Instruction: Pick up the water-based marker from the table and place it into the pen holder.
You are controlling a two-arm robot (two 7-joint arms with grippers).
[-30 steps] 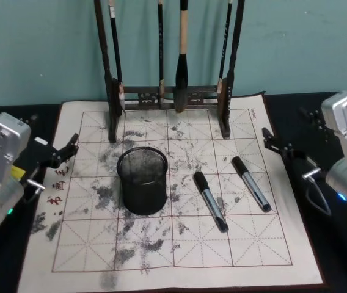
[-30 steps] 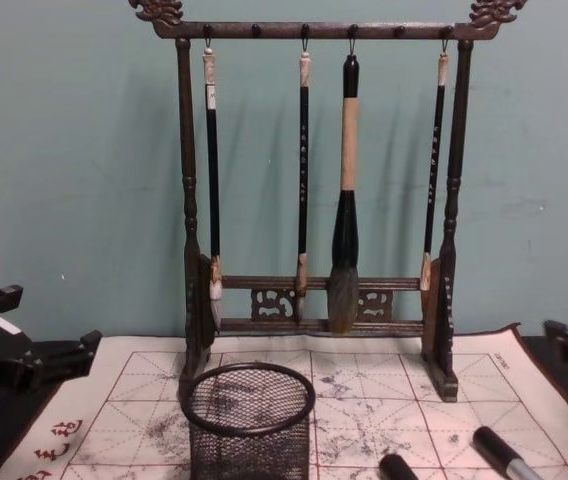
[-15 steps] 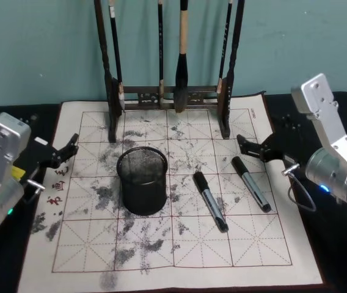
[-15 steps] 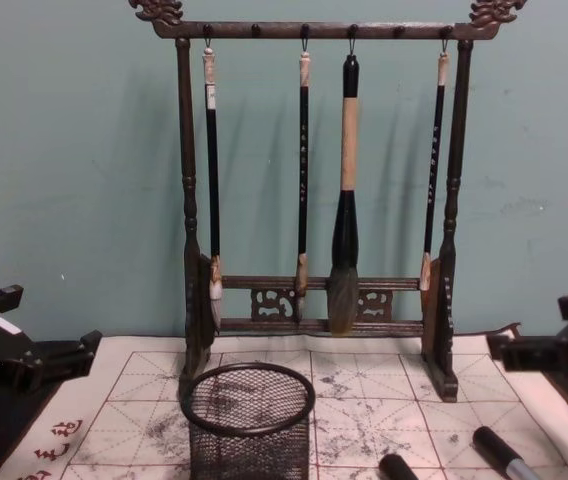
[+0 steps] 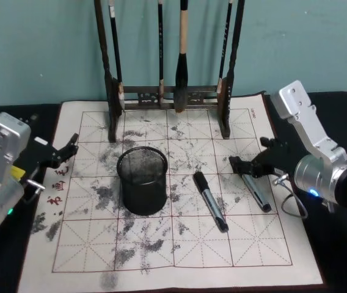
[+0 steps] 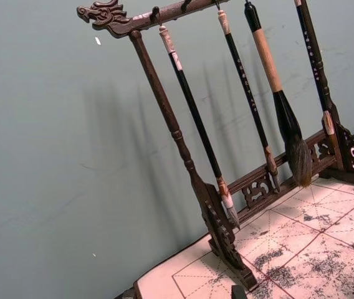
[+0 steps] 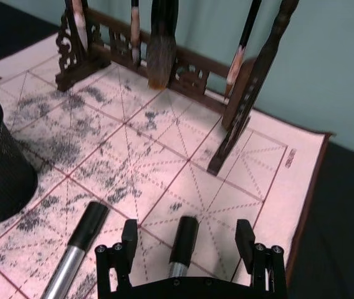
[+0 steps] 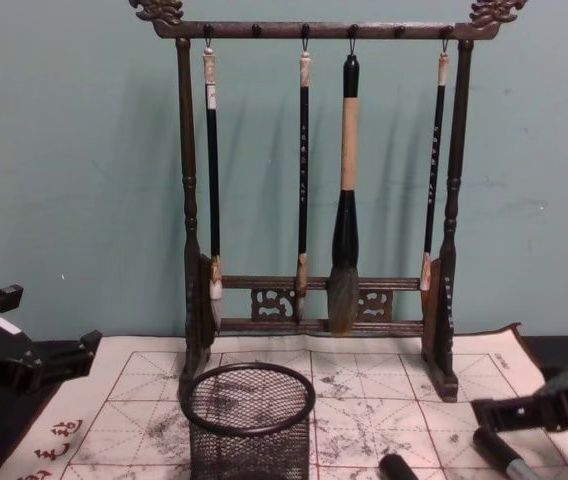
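We see a black table (image 5: 344, 268) before a plain teal wall (image 5: 39, 49), and on it a pale practice mat (image 5: 179, 244) ruled in red squares and blotched with ink. At the mat's far edge stands a dark wooden brush rack (image 8: 186, 200) with four brushes (image 8: 349, 190) hanging from it. The pen holder (image 5: 142, 183) stands upright left of the mat's centre. To its right lie two markers, well apart from it, with a second marker (image 5: 211, 201) between it and the right-hand marker (image 5: 258, 196). The right gripper (image 7: 186, 237) hangs over the right-hand marker's black cap, fingers spread either side with gaps showing. The left gripper (image 5: 71, 146) sits parked at the mat's left edge, also spread. Since half a second ago the right gripper has come leftward and nearer, onto the cap; the left gripper, holder and markers have stayed put.
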